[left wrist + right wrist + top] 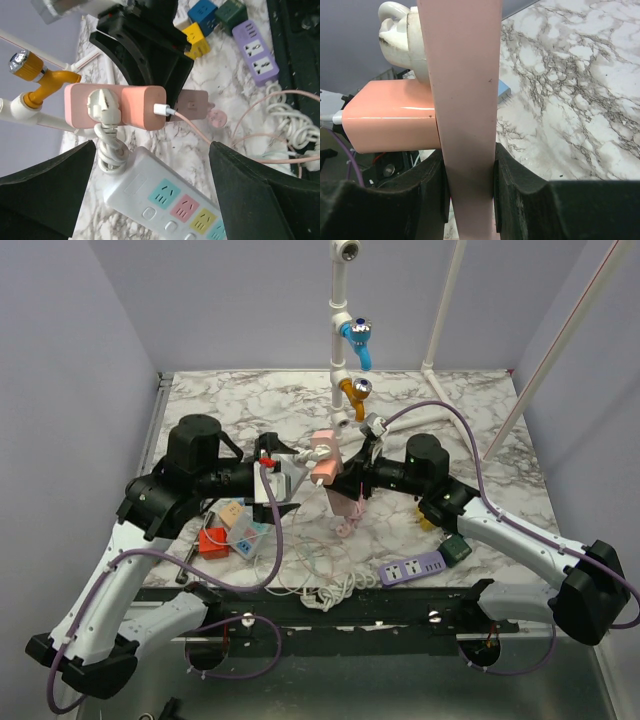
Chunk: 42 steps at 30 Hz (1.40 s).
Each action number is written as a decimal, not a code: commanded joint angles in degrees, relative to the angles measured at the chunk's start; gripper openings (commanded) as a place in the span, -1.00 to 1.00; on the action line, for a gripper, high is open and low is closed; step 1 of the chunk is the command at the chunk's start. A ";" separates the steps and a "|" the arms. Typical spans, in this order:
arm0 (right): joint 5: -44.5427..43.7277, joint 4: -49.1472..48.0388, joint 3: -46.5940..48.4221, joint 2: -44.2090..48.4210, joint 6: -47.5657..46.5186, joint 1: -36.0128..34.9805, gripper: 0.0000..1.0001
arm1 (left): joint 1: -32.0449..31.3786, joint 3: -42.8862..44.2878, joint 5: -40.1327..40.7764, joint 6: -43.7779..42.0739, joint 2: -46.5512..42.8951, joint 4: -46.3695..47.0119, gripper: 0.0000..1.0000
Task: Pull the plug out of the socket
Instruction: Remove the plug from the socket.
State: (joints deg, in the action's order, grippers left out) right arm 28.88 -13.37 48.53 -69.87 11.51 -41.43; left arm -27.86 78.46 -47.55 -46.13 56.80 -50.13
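Nearest, past the black rail [330, 605] where both arms were bolted, a white cable coil [325, 590] and a purple power strip [412, 567] lay on the marble table [480, 440]. A dark green cube adapter [455, 548] sat to the right, and a red cube adapter [213, 540] sat beside a white multi-socket strip [170, 205] to the left. Over mid-table the right gripper [469, 165] was clamped on the pink socket strip [465, 75]; whether its lower end touched the marble could not be told. A coral plug [142, 107] and a white plug [102, 105] sat seated in its face. The left gripper [152, 147] faced them with its fingers spread wide, gripping nothing. Farther back stood a white pipe [338, 290] carrying a blue tap [357, 340] and a yellow tap [352, 392], and lilac walls [250, 300] closed the table in.
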 commanded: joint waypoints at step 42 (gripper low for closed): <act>-0.86 -1.93 9.12 -2.60 5.55 -6.47 -0.99 | -9.78 -27.83 24.79 -13.69 -10.37 40.56 -0.42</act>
State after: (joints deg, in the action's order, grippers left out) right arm 26.06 -10.39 53.67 -72.55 16.51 -45.95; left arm -36.86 50.98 -23.81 -60.51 46.04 -10.33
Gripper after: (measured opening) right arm 0.379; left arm 0.321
